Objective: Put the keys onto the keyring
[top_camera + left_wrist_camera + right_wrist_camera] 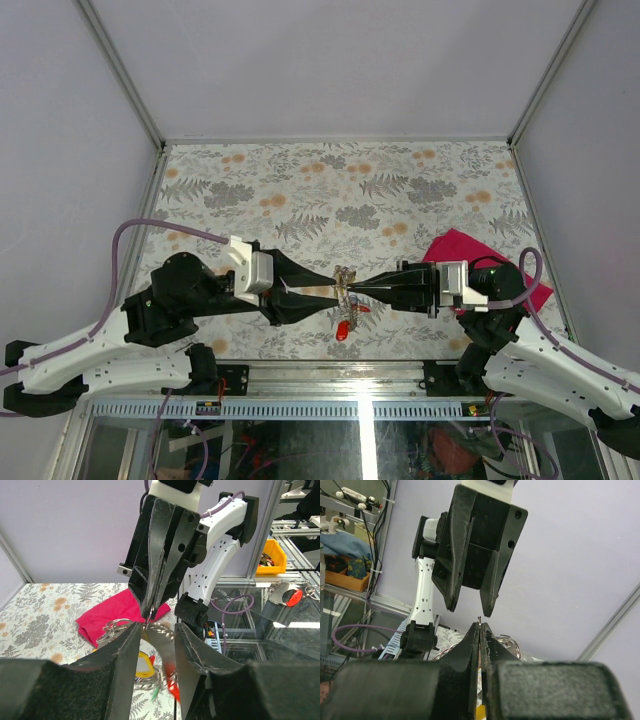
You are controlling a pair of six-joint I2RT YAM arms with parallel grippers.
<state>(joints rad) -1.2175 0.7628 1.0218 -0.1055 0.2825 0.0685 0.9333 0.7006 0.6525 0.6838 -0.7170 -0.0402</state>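
Right wrist — end effector (479, 626) closed, pinching keyring (511, 641)

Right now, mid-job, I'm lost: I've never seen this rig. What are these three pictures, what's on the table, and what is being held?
Two robot arms, each ending in a two-finger gripper, meet at mid-table. The overhead picture looks down from behind them. The other two come from a camera on each wrist, so each shows its own black fingers at the bottom and the opposite gripper ahead. The right gripper is shut, it seems on the thin keyring. The left gripper has its jaws apart around the bunch; I cannot tell whether they press on it. The keys, red and yellow heads showing, are bunched at the ring. A magenta cloth lies on the flowered table beside the right arm.
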